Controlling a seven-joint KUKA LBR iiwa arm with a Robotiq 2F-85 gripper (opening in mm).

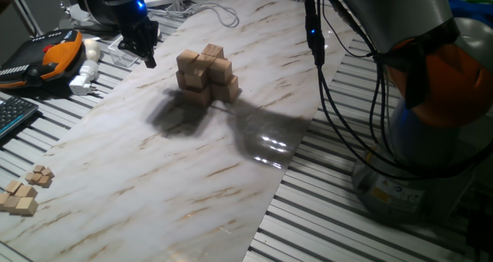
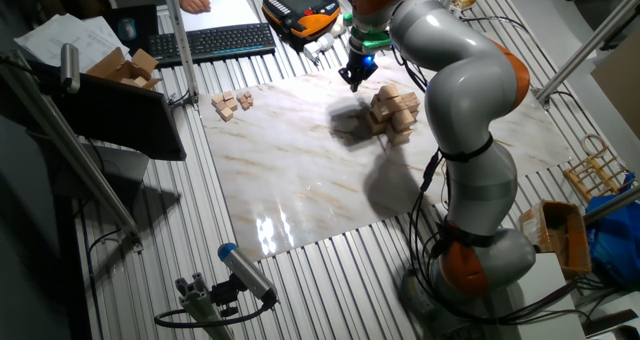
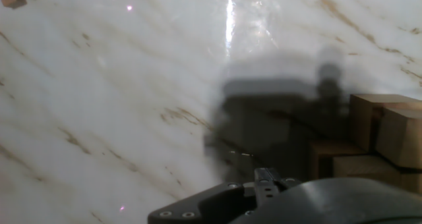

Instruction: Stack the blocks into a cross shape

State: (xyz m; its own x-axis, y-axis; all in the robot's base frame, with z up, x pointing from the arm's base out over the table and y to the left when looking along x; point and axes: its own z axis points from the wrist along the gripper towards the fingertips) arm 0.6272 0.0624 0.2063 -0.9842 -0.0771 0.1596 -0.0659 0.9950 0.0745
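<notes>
Several tiny wooden cubes (image 1: 21,194) lie in a loose cluster at the near left edge of the marble board (image 1: 154,185) in one fixed view; they look no part of the job and sit well apart from everything else. Farther in, toward the far end of the board, the blocks (image 1: 206,75) stand gathered in a compact pile, at least two layers high, with the top blocks level with each other; a dark shadow spreads on the board just in front of them. Whether the pile already reads as a full cross I cannot tell from these angles. Beyond the pile, near the board's far left edge, the gripper (image 1: 146,50) hangs above the surface, just beside the blocks but not touching them. It carries nothing; its fingers are together. In the hand view the stack fills the lower right corner. I judge the building nearly or wholly done. To do this step well, the arm should lift straight up before travelling sideways, since any brush against the upper blocks could shift them. An orange pendant (image 1: 54,52) rests farther back, off the board.
</notes>
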